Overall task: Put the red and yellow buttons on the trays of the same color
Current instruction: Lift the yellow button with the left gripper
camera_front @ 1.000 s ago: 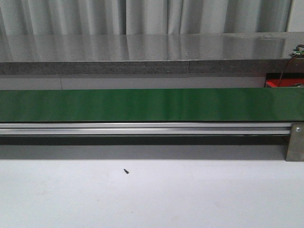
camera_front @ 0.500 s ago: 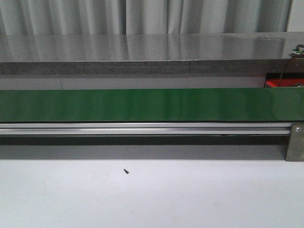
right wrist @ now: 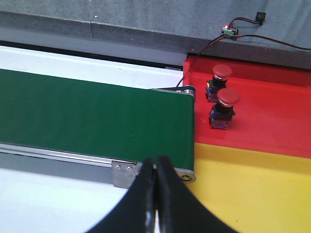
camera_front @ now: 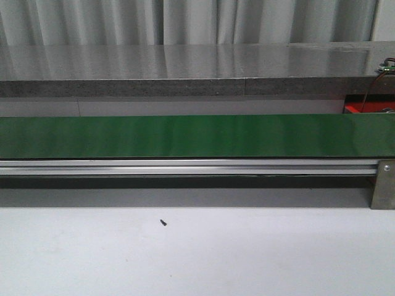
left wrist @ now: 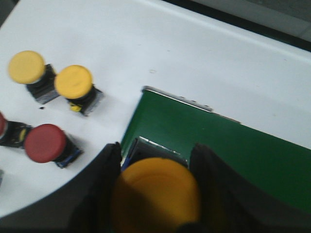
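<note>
In the left wrist view my left gripper (left wrist: 156, 160) is shut on a yellow button (left wrist: 158, 194), held over the end of the green conveyor belt (left wrist: 218, 150). On the white table beside it stand two more yellow buttons (left wrist: 27, 68) (left wrist: 74, 81) and a red button (left wrist: 44, 143); another red one (left wrist: 2, 129) is cut off by the frame edge. In the right wrist view my right gripper (right wrist: 156, 162) is shut and empty near the belt's other end. Two red buttons (right wrist: 222, 73) (right wrist: 227, 98) stand on the red tray (right wrist: 272, 126), next to the yellow tray (right wrist: 252, 194).
The front view shows only the green belt (camera_front: 185, 135) with its aluminium rail (camera_front: 185, 166), a grey ledge behind, a corner of the red tray (camera_front: 364, 108) and a small black speck (camera_front: 163, 222) on the white table. Neither arm shows there.
</note>
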{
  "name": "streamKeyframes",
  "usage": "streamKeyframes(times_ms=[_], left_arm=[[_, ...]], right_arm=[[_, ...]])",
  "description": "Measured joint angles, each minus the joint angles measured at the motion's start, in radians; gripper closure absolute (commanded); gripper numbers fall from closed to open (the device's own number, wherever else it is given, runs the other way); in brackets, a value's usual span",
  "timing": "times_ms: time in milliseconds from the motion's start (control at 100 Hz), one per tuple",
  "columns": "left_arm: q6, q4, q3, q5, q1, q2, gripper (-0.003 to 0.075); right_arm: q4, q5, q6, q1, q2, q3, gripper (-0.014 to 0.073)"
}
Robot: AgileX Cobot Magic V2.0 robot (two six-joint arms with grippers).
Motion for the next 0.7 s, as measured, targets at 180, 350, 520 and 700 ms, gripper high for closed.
streamKeyframes(times_ms=[180, 350, 520, 700], left_arm=[[0.008, -0.001, -0.002, 0.015, -0.075, 0.063, 0.0687], [0.014, -0.001, -0.002, 0.017, -0.109, 0.130, 0.0685], [0.016, -0.009, -0.004, 0.019, -0.119, 0.156, 0.0663], [0.022, -0.015, -0.005, 0.025, -0.124, 0.156, 0.0423]], right_arm=[[0.000, 0.000, 0.000, 0.000, 0.000, 0.000, 0.0662], [0.000, 0.000, 0.000, 0.000, 0.000, 0.000, 0.0662], [0.000, 0.000, 0.000, 0.000, 0.000, 0.000, 0.0662], [0.000, 0.000, 0.000, 0.000, 0.000, 0.000, 0.0662]])
